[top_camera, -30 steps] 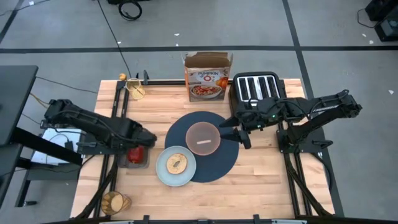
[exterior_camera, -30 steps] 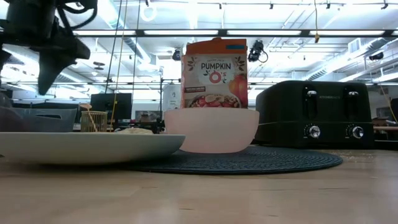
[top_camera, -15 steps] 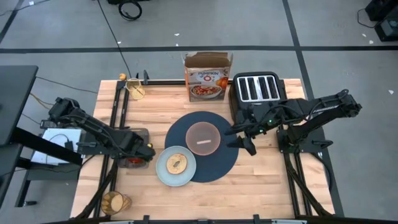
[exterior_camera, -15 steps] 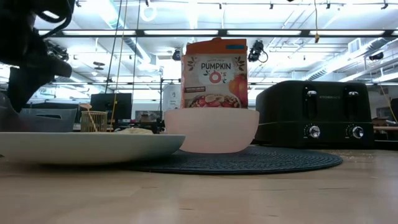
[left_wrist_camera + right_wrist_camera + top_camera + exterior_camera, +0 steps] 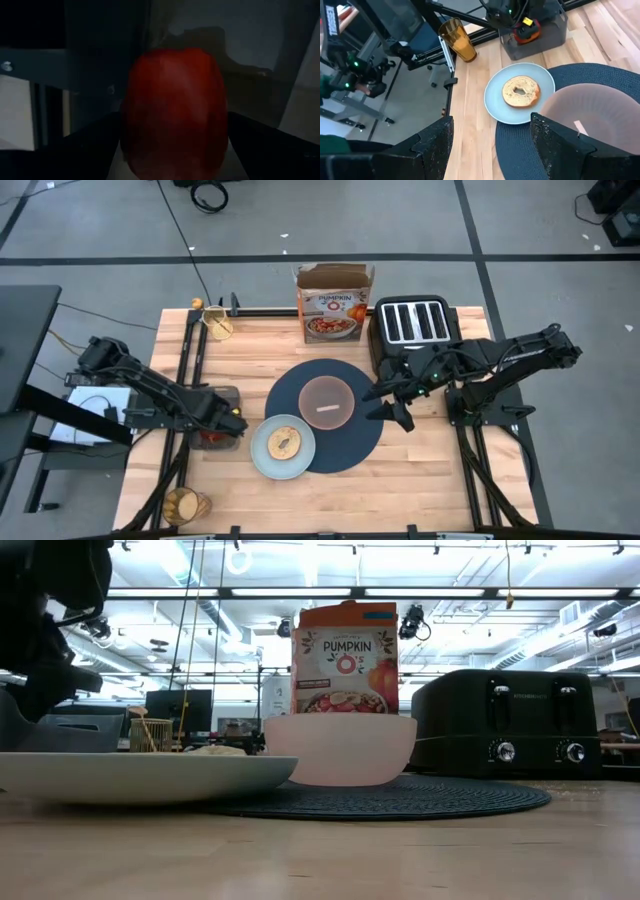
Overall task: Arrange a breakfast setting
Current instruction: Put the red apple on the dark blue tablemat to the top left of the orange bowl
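Wooden table [image 5: 420,480] carrying the scene, with a black toaster [image 5: 412,323] and an orange-and-white cereal box [image 5: 334,304] standing along its far edge. Round dark-blue placemat [image 5: 350,445] lying at the table's middle, with the pinkish bowl [image 5: 327,401] sitting on it; something pale and flat is showing inside the bowl, too small to identify. Pale-blue plate [image 5: 283,447] resting on the near-left edge of the placemat, overlapping it, and bearing a bagel-like bread [image 5: 284,442] at its centre. Grey bin [image 5: 217,431] standing on the table's left side, just beside the plate. Left gripper [image 5: 222,423] reaching down into this bin, where the red apple [image 5: 174,114] is sitting between its jaws; whether the jaws are pressing on the fruit or standing clear of it cannot be told. Right gripper [image 5: 385,400] hovering over the right rim of the placemat, next to the bowl, with its jaws partly open and holding nothing. Amber glass [image 5: 185,505] standing at the near-left corner of the table, well apart from the placemat. Small gold-coloured object [image 5: 216,322] sitting at the far-left corner
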### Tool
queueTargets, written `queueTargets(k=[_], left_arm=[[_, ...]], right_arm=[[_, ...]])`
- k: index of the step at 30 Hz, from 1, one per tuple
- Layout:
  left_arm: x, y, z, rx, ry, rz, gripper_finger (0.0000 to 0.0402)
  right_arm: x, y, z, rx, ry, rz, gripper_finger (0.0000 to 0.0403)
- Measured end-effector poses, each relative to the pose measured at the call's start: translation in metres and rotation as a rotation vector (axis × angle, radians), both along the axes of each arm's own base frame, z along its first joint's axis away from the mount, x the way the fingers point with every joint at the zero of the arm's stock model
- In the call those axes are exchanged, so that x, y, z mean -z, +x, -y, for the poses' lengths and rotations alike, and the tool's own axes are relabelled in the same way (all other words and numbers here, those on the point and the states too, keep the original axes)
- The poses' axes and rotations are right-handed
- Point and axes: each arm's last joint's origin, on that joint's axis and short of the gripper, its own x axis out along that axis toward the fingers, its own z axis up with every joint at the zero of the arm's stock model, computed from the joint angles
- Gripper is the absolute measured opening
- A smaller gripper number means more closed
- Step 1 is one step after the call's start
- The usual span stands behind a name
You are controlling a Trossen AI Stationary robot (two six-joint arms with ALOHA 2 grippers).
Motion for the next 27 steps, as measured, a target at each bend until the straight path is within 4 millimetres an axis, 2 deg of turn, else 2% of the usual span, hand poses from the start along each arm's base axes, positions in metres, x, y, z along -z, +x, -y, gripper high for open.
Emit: queueTargets(k=[10,17,27], left_arm=[[0.003,-0.001,-0.001,-0.013,-0.004,0.008,0.0359],[-0.014,0.012,0.004,0.015,-0.021,0.072,0.0358],[-0.015,0.012,0.004,0.087,-0.034,0.083,0.0357]], right_arm=[[0.000,0.000,0.001,0.010,0.010,0.000,0.0268],[0.000,0.001,0.004,0.027,0.014,-0.001,0.0268],[0.000,0.003,0.014,0.071,0.010,0.000,0.0268]])
